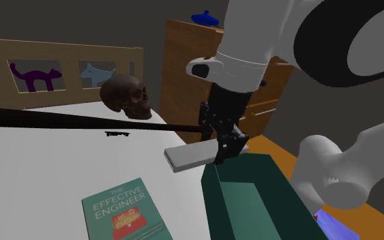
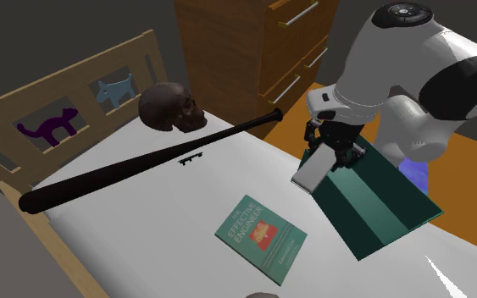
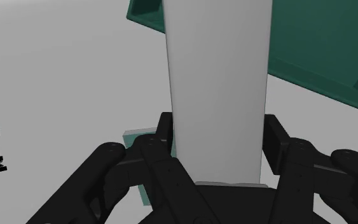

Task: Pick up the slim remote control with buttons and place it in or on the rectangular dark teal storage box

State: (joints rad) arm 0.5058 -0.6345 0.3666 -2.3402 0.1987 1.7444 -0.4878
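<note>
The white bed (image 1: 40,177) carries a rectangular dark teal storage box (image 1: 214,204) at the side nearest the arm. The black gripper (image 1: 224,155) hangs at the box's far end. Its fingers (image 3: 274,137) clasp a slim, plain light-grey remote control (image 1: 190,155), whose free end juts past the box's rim over the bed.
</note>
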